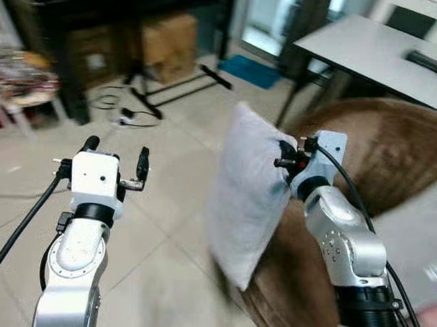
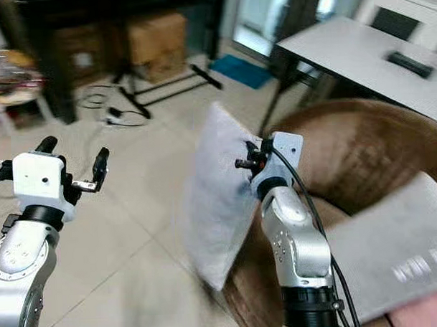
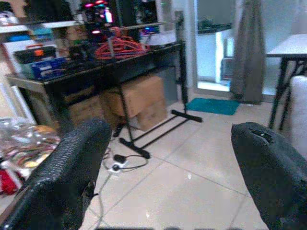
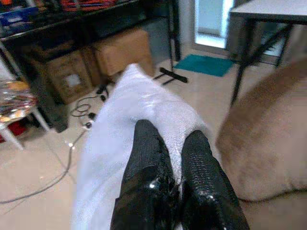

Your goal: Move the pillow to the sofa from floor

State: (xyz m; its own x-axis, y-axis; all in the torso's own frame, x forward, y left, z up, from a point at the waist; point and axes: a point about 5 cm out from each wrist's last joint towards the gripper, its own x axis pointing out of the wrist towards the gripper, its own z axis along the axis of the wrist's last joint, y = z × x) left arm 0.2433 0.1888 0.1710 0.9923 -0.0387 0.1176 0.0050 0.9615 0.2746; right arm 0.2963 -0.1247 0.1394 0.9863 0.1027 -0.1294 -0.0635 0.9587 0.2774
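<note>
right gripper: jaws clamped on the upper edge of the pillow. pillow hangs off the floor, upright, beside the brown sofa, lower part against the sofa's front edge. left gripper: jaws apart, holding nothing, raised over the floor, well apart from the pillow

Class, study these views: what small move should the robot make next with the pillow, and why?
Probably swing the right claw further right over the brown sofa before releasing. It pinches the white pillow, which hangs off the floor beside the sofa's edge, not yet over the seat. The left claw is open.
</note>
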